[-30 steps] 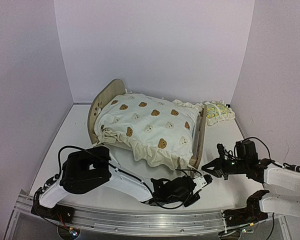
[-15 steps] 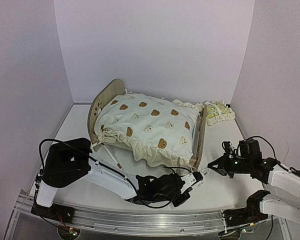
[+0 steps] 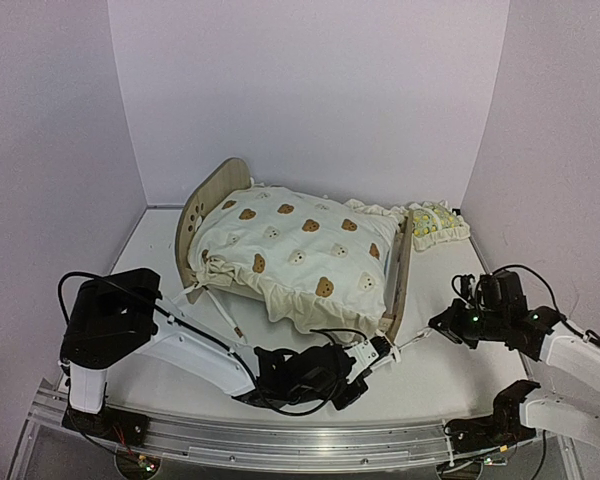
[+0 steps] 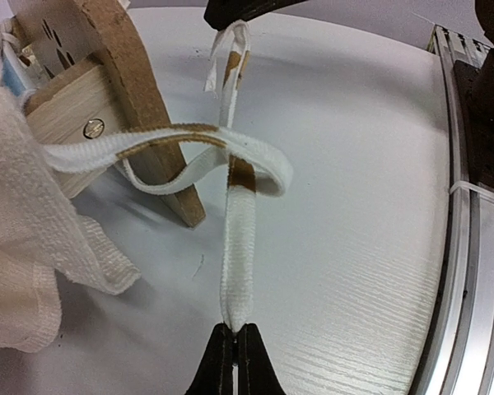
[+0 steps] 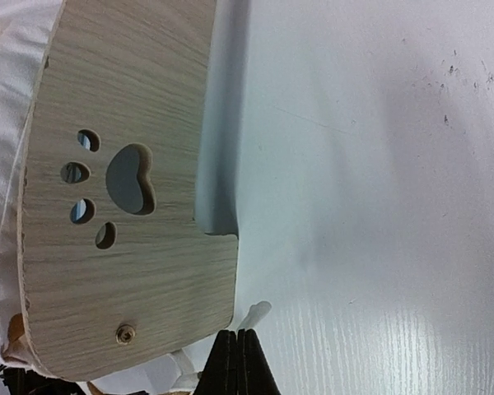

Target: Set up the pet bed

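We see the pet bed [image 3: 208, 200] mid-frame on the worktop [image 3: 460, 275]. Our left hand [image 4: 235, 333] is pinched tight on a white tie [image 4: 235, 263] at the bed's lower-right corner. The right hand [image 5: 237, 337] grips its other end.

Each arm is built from smooth white link shells joined by black joint housings. The left arm [image 3: 195, 350] carries a large, boxy black shoulder housing [image 3: 108, 322], and thin black cables [image 3: 64, 288] loop off it and run along the white link. The right arm [image 3: 580, 350] has a compact black wrist block with small green indicator lights [image 3: 472, 318] and a black cable arching above it. Both arms rise from black bases [image 3: 500, 425] trailing fine wires. The left gripper [image 4: 235, 331] and the right gripper [image 5: 237, 336] have matte black fingers [image 4: 216, 366] that taper to narrow, flat-faced tips.
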`<state>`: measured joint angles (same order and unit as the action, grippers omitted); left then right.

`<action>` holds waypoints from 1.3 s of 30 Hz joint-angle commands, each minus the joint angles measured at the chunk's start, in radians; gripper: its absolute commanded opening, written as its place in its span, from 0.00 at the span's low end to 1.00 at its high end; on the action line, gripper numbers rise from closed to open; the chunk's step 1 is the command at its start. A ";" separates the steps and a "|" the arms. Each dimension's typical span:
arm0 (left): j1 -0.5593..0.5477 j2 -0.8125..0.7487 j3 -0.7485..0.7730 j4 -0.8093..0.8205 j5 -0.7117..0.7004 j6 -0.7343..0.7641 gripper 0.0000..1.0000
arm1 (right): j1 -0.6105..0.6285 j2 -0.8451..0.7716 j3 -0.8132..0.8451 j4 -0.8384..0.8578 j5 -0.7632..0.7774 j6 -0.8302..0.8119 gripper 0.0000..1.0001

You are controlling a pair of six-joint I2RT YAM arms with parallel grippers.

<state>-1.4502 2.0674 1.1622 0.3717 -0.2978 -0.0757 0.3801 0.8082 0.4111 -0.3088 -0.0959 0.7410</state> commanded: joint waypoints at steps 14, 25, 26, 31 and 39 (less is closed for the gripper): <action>0.071 -0.141 -0.073 -0.106 -0.198 -0.051 0.00 | -0.002 0.105 0.141 0.012 0.190 -0.040 0.00; 0.075 -0.188 -0.130 -0.175 -0.261 -0.140 0.00 | -0.001 0.073 0.201 -0.062 0.350 -0.059 0.00; 0.076 -0.185 -0.127 -0.175 -0.253 -0.136 0.00 | -0.001 0.064 0.205 -0.067 0.363 -0.061 0.00; 0.077 -0.179 -0.116 -0.183 -0.237 -0.137 0.00 | -0.002 0.045 0.285 -0.123 0.420 -0.096 0.00; 0.076 -0.181 -0.123 -0.213 -0.245 -0.176 0.00 | -0.003 0.021 0.275 -0.153 0.433 -0.096 0.00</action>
<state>-1.3754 1.9274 1.0389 0.2019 -0.5262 -0.2129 0.3813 0.8486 0.6853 -0.4419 0.2683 0.6544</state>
